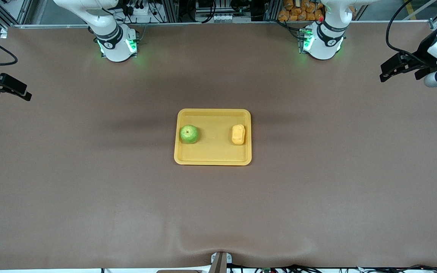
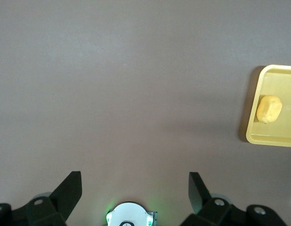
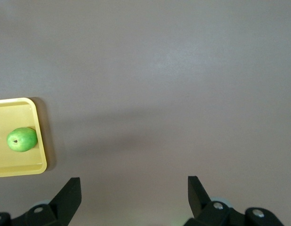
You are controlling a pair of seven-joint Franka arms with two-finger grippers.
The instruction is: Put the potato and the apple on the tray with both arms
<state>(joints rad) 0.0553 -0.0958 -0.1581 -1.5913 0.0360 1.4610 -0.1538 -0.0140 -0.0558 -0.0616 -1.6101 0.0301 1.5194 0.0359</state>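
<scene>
The apple (image 1: 189,134) and potato (image 1: 238,134) both lay in the tray (image 1: 213,160), apart at its two ends. The left gripper (image 1: 387,74) and right gripper (image 1: 23,94) hung spread and empty, well off the tray; little risk remained beyond the round apple rolling if the tray were jolted.

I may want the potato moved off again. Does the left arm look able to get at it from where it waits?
Probably yes. The potato lies uncovered at the tray's end toward the left arm, apart from the apple, and the open left gripper has bare table between.

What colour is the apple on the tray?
Bright green; the apple shows best in the right wrist view, on the yellow tray.
</scene>
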